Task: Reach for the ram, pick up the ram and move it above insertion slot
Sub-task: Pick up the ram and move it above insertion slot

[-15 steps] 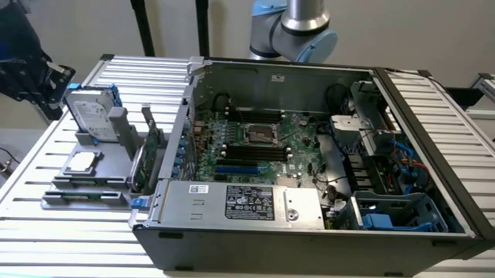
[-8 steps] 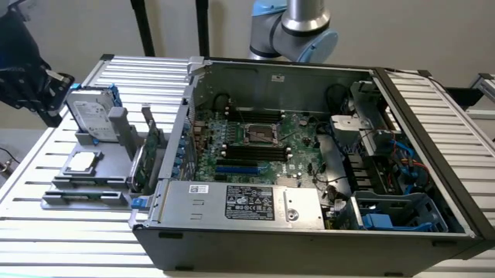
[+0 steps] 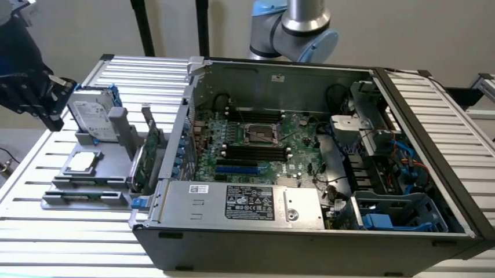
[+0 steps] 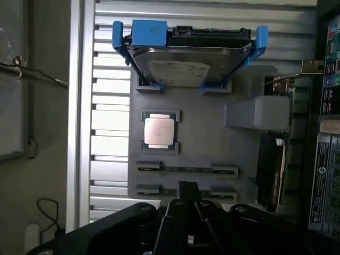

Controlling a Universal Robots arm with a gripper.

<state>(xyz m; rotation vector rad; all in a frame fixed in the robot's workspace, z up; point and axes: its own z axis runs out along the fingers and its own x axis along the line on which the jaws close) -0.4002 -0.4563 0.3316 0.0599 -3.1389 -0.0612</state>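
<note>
While the gripper (image 4: pixel 188 195) hangs near the gray tray (image 4: pixel 202 133), we count two rams (image 4: pixel 186 169) seated side by side in its slots, one CPU (image 4: pixel 159 132) and one drive (image 4: pixel 188 64). The gripper is closed. The tray stands just beside one open case (image 3: pixel 309 246).

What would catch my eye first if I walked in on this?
The big open computer case sits in the middle of the exterior view, its green motherboard laid bare. At that view's left, a grey holder carries a silver hard drive in a blue frame, a square processor chip and thin ram sticks. The robot's dark pincer hovers close above that holder.
</note>
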